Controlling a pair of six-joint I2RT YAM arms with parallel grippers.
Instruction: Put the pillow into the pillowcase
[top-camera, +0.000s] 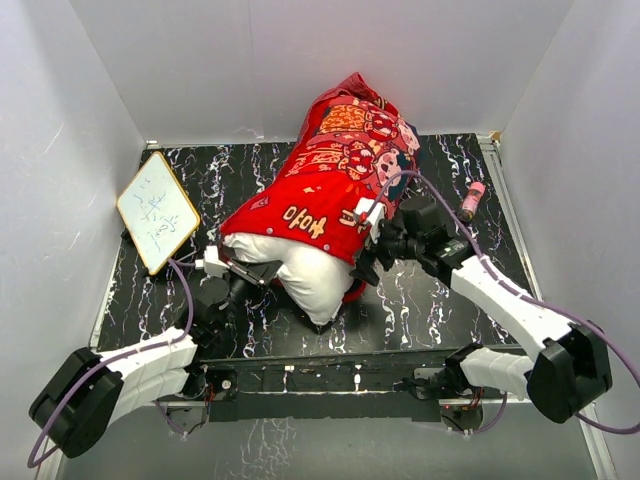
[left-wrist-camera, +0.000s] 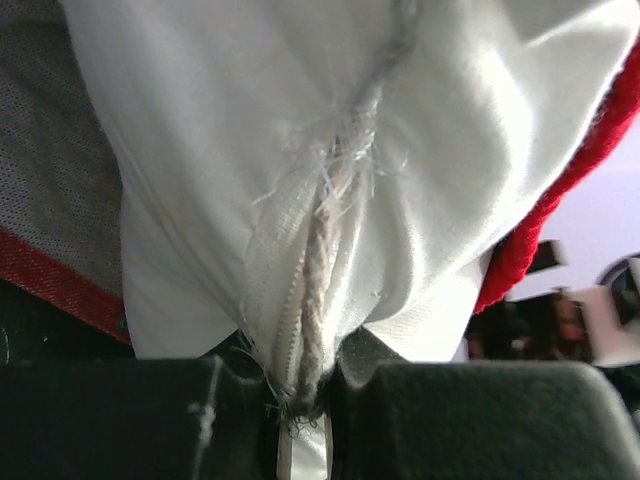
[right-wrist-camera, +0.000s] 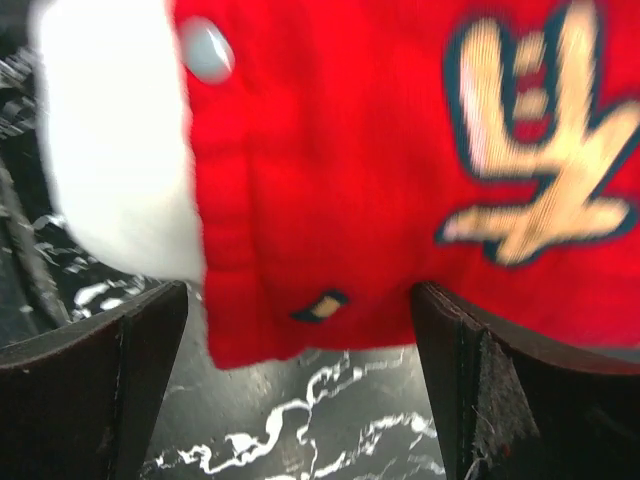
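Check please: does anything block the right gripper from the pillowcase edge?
Nothing visible does. The right gripper has its jaws open on either side of the pillowcase hem, with only bare table underneath.

The pillow (left-wrist-camera: 470, 140) is smooth white cloth with a faint sheen, and its seam (left-wrist-camera: 322, 260) frays into rough twisted threads. Around the pillow, the pillowcase (right-wrist-camera: 330, 150) is matt red cloth, its yellow characters (right-wrist-camera: 540, 150) finely ribbed. Under the pillow, the table (top-camera: 430, 310) is glossy black, veined white. Left of the pillow, the board (top-camera: 157, 212) has a wood frame.
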